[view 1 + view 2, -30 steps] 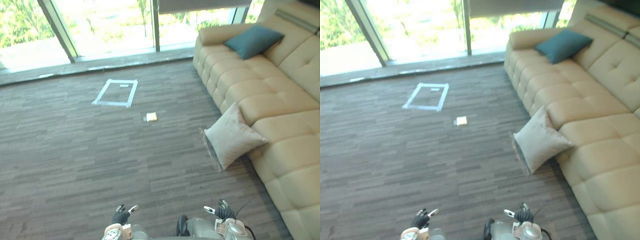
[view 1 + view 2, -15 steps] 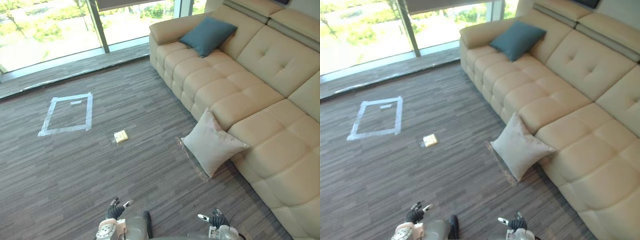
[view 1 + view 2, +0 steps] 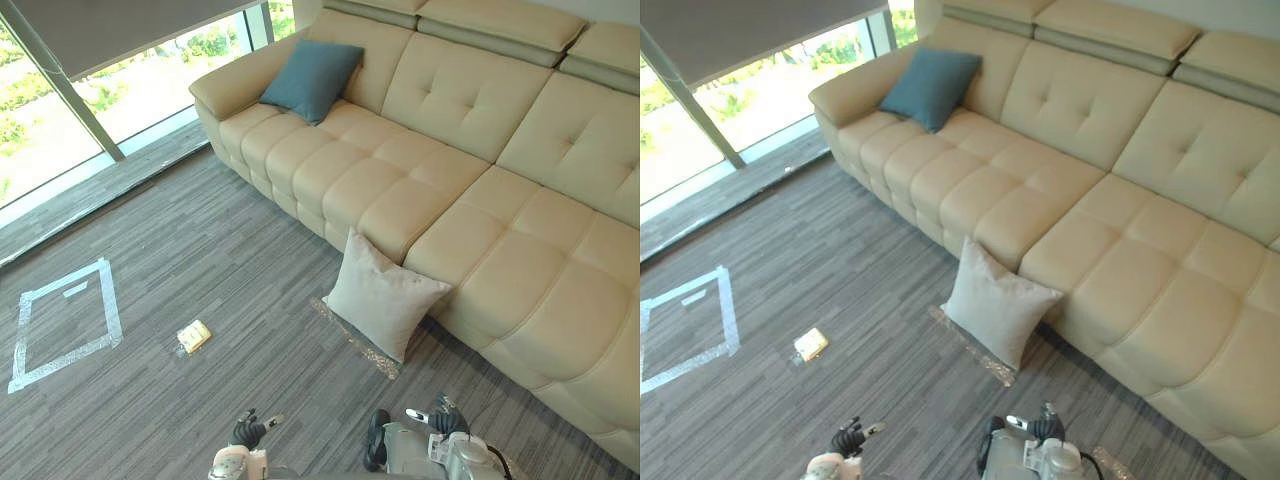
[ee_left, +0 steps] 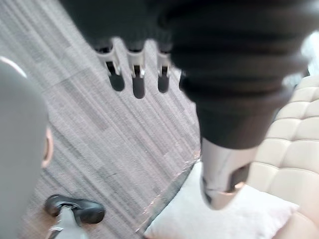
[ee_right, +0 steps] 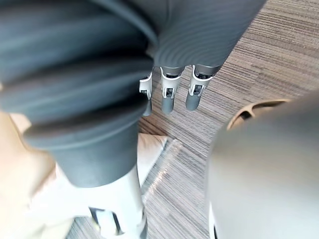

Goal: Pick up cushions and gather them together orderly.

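Left eye view: a long beige sofa runs along the right side of a grey striped carpet.
Pale cushion: the pale cushion stands on edge on the carpet, leaning back against the front of the sofa and touching it about midway along.
Plastic sheet: a clear plastic sheet lies on the carpet under the pale cushion's lower edge and sticks out a little towards the robot.
Teal cushion: the teal cushion sits on the sofa's far seat, propped against the backrest next to the armrest, well apart from the pale cushion.
Left hand: the left hand is low at the near edge of the scene, over bare carpet. In the left wrist view its fingers are straight, the thumb stands apart from them, and it holds nothing.
Right hand: the right hand is low at the near edge, nearer the sofa and short of the pale cushion. In the right wrist view its fingers are straight, set apart from the thumb, and it grips nothing.
Floor marks: a taped rectangle is on the carpet at the left. A small yellow thing lies between it and the pale cushion.
Window: a window beyond the sofa's far end has a grey blind drawn partway down.
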